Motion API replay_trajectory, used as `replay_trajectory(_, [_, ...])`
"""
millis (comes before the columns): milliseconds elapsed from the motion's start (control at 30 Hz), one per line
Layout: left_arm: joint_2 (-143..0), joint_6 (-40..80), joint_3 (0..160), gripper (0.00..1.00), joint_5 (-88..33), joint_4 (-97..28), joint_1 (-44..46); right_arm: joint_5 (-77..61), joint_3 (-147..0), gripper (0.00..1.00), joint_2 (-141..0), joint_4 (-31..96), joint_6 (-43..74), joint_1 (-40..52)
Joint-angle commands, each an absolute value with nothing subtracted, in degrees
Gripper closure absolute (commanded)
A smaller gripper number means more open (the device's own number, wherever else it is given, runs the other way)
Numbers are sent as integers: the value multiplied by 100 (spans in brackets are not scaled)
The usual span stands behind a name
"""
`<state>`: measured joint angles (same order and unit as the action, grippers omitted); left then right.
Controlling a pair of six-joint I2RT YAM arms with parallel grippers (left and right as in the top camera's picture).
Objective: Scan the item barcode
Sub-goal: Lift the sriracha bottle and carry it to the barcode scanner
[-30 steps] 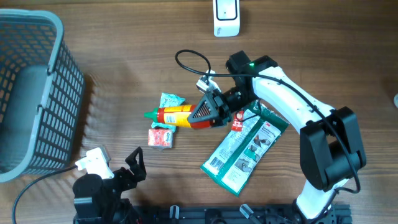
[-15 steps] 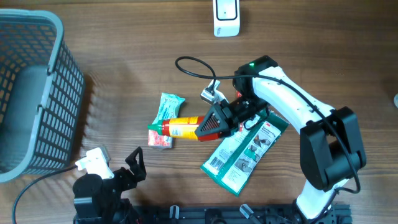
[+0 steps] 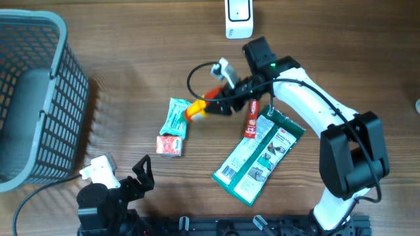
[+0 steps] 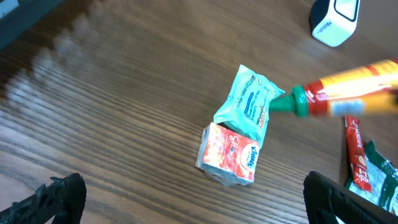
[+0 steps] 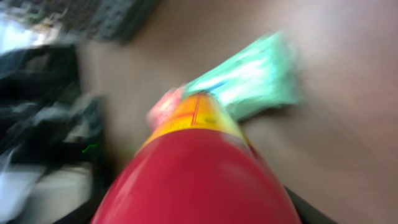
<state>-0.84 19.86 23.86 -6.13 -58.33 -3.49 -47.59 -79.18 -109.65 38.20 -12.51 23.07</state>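
At the far left of the overhead picture sits the grey basket (image 3: pixel 39 98), and nothing there is at risk. Low down and a bit further right, the left gripper (image 4: pixel 193 180) waits with its jaws spread wide and nothing in them, well away from the work.

Next come a teal pack (image 3: pixel 176 116) and a small red pack (image 3: pixel 169 145), lying on the table (image 3: pixel 118 78) and touching each other. Just right of them, near the middle, the right gripper (image 3: pixel 218 103) holds the bottle (image 3: pixel 195 109) by its fat red end. The bottle looks lifted off the table, with its green cap sticking out toward the packs.

The bottle is round and looks smooth, so it could slide in the jaws and drop onto the packs. The right wrist picture is too blurry to show how good the hold is. A black cable (image 3: pixel 190 73) loops close above the gripper and might catch if the arm swings up.

The scanner (image 3: pixel 238 18) stands at the top, a little further right. If the bottle comes in too fast, it could knock the scanner over. If the barcode faces the wrong way, the scanner will probably not read it.
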Motion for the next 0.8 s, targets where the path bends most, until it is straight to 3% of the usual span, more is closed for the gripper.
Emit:
replay_trajectory(0, [-45,2016,2388,0,-681,-5815,-327,-3144,-8020,63,-10938,2932,25,2296])
replay_trajectory(600, [-45,2018,2388,0,-681,-5815,-327,-1391,-8429,67,-10619,1664,1,2296])
replay_trajectory(767, [-45,2018,2388,0,-681,-5815,-327,233,-8573,71,-10208,1750,169,2296])
